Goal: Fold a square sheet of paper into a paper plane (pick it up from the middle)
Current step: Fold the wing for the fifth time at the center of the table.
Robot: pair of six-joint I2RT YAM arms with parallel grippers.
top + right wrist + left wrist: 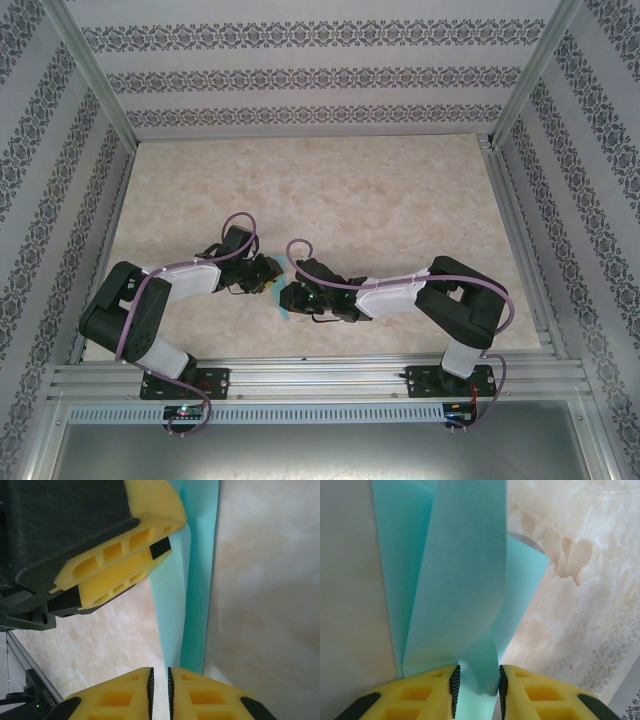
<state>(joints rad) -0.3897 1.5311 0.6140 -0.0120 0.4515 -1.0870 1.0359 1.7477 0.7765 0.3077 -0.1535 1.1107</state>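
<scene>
Pinching folded paper (465, 580) in L gripper (477, 692), jaws narrow, w/ long axis pointing straight out from it, seemingly still on table (580, 605). Apparently holding nothing in R gripper (160, 692), jaws near-shut, facing L at mid-table. Judging both arms equally near.

Top view — thin turquoise-cyan folded paper (284, 312) largely hidden under left claw (270, 283) and right claw (292, 297); wrist views — paper cropped by upper edge.
</scene>
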